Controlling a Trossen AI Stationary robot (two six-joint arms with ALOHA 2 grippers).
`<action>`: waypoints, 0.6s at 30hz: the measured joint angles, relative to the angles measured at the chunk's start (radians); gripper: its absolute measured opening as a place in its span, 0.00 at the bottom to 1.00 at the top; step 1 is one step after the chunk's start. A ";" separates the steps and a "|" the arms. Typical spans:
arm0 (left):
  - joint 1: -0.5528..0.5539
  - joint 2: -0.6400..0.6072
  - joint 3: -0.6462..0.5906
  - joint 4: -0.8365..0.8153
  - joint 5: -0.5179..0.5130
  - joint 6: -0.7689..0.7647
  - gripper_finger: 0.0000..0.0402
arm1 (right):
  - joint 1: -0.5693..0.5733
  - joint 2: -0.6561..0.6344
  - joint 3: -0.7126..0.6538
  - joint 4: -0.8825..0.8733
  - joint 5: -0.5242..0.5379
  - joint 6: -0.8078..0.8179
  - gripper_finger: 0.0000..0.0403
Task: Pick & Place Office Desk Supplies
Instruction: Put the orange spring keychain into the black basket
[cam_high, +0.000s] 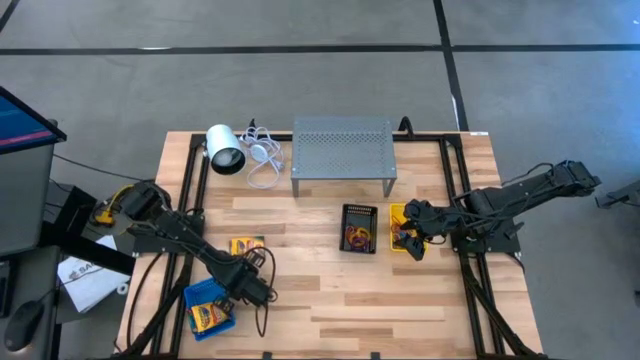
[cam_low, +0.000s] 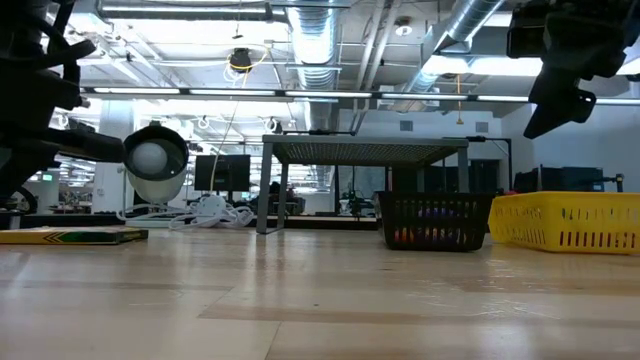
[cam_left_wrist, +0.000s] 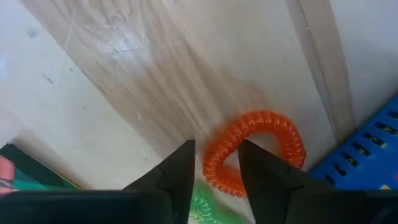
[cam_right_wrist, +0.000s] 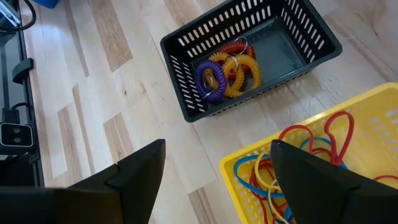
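An orange spiral coil (cam_left_wrist: 255, 149) lies looped beside the blue bin (cam_left_wrist: 367, 165).

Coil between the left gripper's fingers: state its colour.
Orange coil, clearest in the left wrist view.

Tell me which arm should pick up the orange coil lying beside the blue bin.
Left. Its end effector already straddles the orange coil next to the blue bin. The right end effector hangs open over the yellow bin, across the table.

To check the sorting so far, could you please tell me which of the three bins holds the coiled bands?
The black bin, between the other two: it holds purple, yellow and red coils. The yellow bin holds thin loops; the blue bin a crayon box.
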 joint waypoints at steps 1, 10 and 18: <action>0.003 0.000 0.000 0.001 -0.001 0.000 0.27 | 0.000 0.000 0.000 0.000 0.000 0.000 0.71; 0.012 0.000 -0.001 0.006 -0.001 -0.038 0.04 | 0.000 0.000 0.000 0.000 -0.001 0.002 0.71; 0.007 -0.002 0.063 -0.090 -0.023 -0.083 0.01 | 0.000 0.000 0.000 0.000 -0.017 0.010 0.71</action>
